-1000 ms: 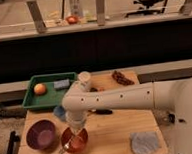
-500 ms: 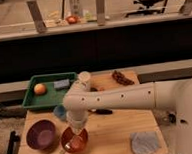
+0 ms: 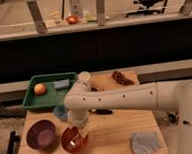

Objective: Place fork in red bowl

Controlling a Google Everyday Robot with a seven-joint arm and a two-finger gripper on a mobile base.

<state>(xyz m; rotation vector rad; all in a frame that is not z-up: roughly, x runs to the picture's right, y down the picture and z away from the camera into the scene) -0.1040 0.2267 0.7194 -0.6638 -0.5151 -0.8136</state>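
The red bowl (image 3: pixel 73 140) sits on the wooden table (image 3: pixel 119 132) at the front left, next to the purple bowl (image 3: pixel 41 134). My gripper (image 3: pixel 79 131) hangs at the end of the white arm, directly over the red bowl's right side. A thin pale streak inside the bowl under the gripper may be the fork (image 3: pixel 72 138); I cannot tell if it is held or lying loose. The longer dark-handled utensil (image 3: pixel 101 111) lies on the table just in front of the arm.
A green tray (image 3: pixel 48 93) at the back left holds an orange fruit (image 3: pixel 39 88) and a blue-grey sponge (image 3: pixel 61 84). A small blue cup (image 3: pixel 60 112) stands behind the bowls. A brown item (image 3: pixel 122 78) lies at the back, a grey cloth (image 3: pixel 145 142) at front right.
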